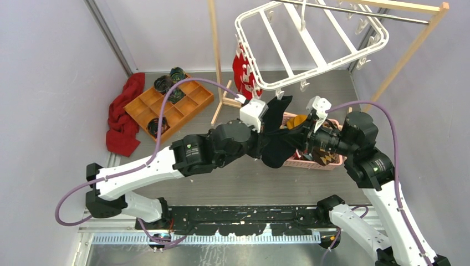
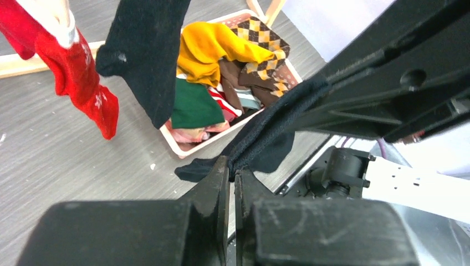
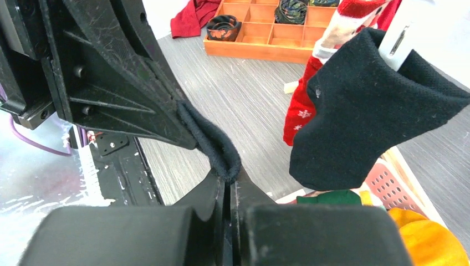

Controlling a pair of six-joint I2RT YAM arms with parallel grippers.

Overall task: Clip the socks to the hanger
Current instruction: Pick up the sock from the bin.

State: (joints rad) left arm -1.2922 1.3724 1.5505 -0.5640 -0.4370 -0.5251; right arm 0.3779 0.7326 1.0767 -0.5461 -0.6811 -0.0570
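Two arms, one black sock (image 1: 274, 147), right under the hanger (image 1: 310, 41)
Hanger hangs far-centre, pink basket (image 1: 310, 163) below it. The sock is stretched over the basket, I'd guess so an edge lines up for a clip. Left gripper (image 2: 233, 166) and right gripper (image 3: 228, 177) reach inward, facing each other, both pinched tight on it.

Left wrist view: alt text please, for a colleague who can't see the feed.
The left gripper is shut on a black sock that the right gripper also clamps at upper right. Behind, a pink basket holds a mustard sock and an argyle sock; a second black sock and a red sock hang at upper left.
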